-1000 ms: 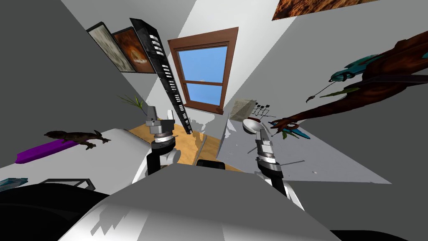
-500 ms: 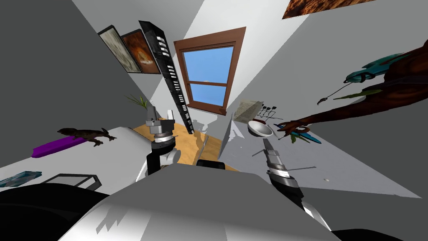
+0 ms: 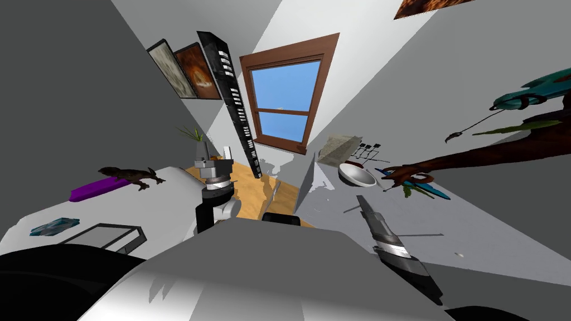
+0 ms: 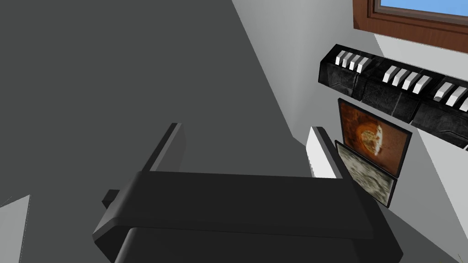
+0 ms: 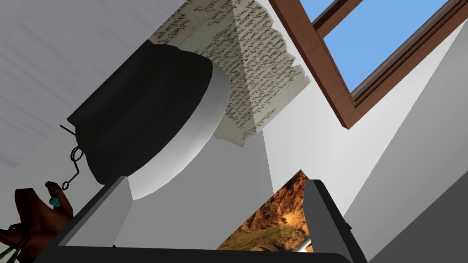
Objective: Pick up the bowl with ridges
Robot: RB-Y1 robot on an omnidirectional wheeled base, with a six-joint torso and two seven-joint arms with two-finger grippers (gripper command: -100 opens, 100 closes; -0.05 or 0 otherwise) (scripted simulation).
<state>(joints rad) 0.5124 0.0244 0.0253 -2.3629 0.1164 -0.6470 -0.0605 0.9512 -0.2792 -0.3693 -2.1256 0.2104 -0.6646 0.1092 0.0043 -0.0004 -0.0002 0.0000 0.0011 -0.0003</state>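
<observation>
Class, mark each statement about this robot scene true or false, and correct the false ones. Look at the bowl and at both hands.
1. The right hand is open. True.
2. The bowl is gripped between the right hand's fingers. False: it sits on the table, ahead of the fingers, not between them.
3. The left hand is shut on the purple object. False: it is open and empty, and the purple object lies apart from it on a surface to the robot's left.
4. A sheet of handwritten paper is beyond the bowl, towards the window. True.
</observation>
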